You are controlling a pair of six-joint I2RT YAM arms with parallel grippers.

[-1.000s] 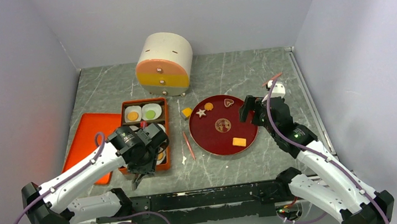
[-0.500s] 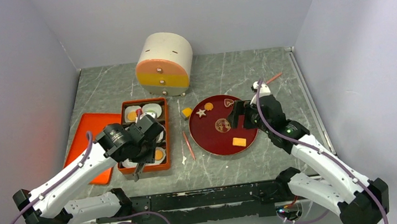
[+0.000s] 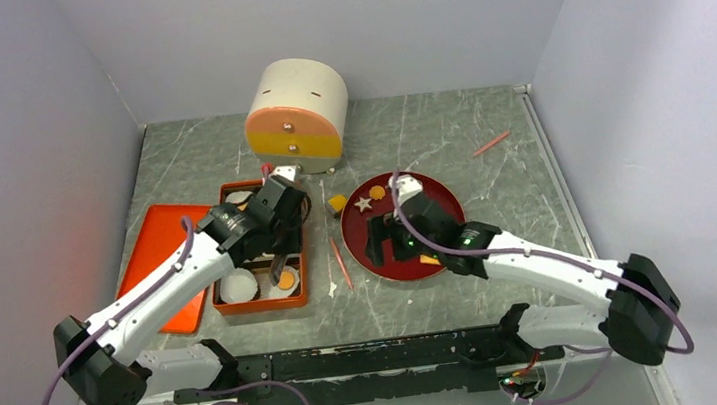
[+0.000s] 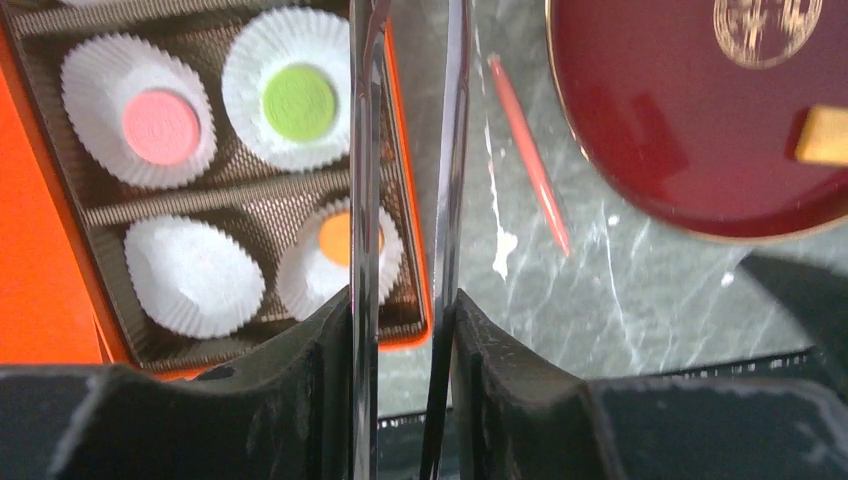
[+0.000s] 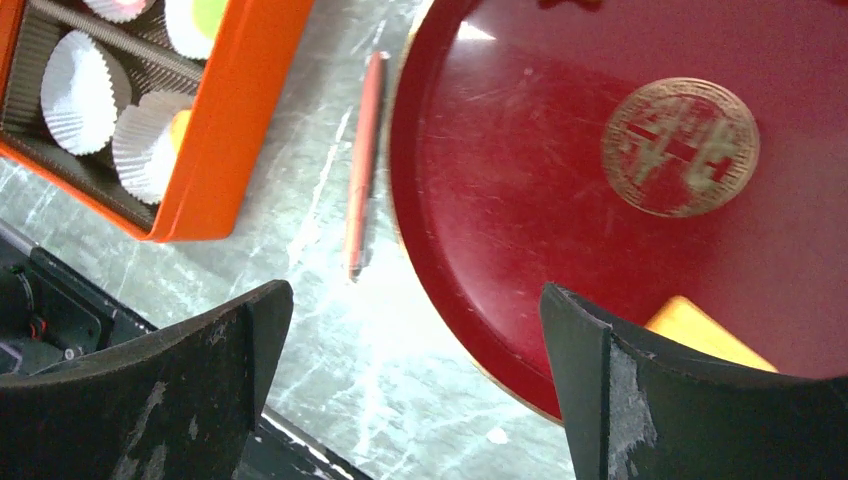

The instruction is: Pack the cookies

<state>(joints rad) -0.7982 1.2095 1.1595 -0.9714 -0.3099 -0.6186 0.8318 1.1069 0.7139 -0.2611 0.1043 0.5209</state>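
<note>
Packing partway: five boxed, more waiting on the plate
I see the pink cookie (image 4: 162, 127), two green cookies (image 4: 299, 102) and two orange cookies (image 4: 338, 238) in liners in the orange box (image 5: 230, 110), with one liner (image 4: 195, 277) empty; the star, heart, orange round cookie and yellow rectangle (image 5: 700, 330) lie on the red plate (image 5: 520, 220). My left gripper (image 4: 408, 40) is narrowly parted and empty; my right gripper (image 5: 415, 310) is spread wide over the plate
</note>
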